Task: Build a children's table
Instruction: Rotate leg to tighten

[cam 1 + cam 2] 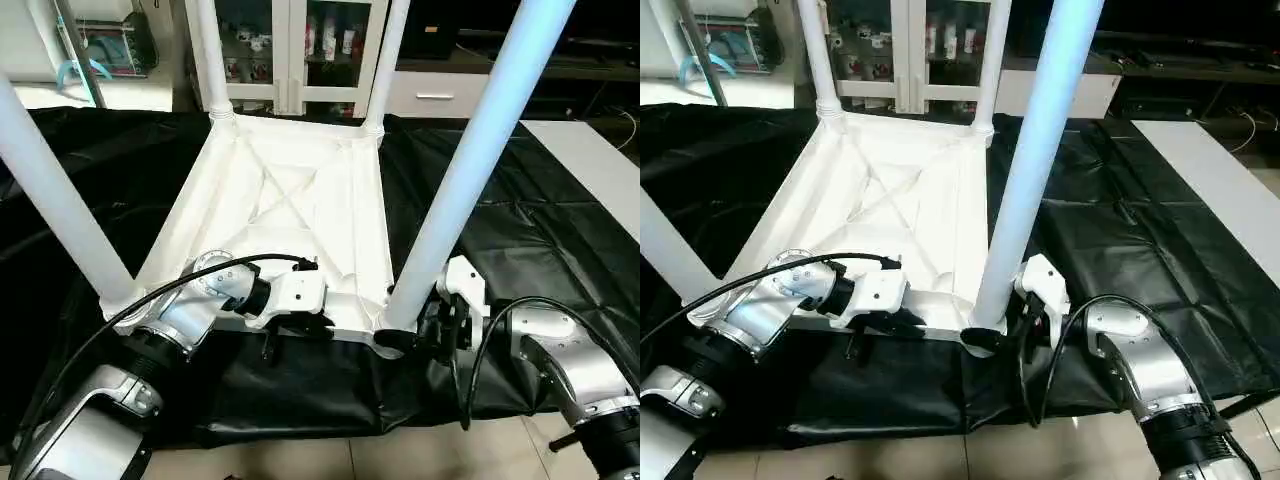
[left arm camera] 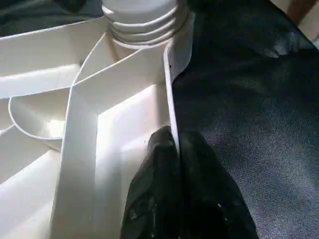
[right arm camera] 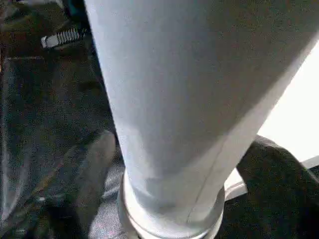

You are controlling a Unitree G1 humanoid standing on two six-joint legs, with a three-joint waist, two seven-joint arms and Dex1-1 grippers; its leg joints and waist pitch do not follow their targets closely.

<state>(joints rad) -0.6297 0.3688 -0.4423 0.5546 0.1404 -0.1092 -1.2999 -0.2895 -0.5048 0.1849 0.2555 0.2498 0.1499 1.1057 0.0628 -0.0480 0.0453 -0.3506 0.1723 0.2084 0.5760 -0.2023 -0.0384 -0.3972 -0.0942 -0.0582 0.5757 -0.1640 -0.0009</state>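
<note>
While the tabletop lies upside down on the black-draped work table, with its X-ribbed underside facing up and all four legs standing in the corner sockets, the biggest risk looks like the whole assembly shifting. It sits near the table's front edge, and a hard sideways pull from either arm could drag it over the slick cloth towards the floor.

Next in scale is the near right leg. The right gripper straddles its base, one finger on each side and the jaws wide apart; whether they press on the leg is hard to tell, since the wrist view is so close. If the leg is not fully seated, a twist or nudge here could tilt it in its socket, or loosen it.

Smaller still, the left gripper is clamped on the tabletop's thin raised rim, close to the near right leg. The hold is narrow, so I judge that it could slip off or flex the plastic under load.

No brand, label or readable writing shows on the table parts or cloth.
</note>
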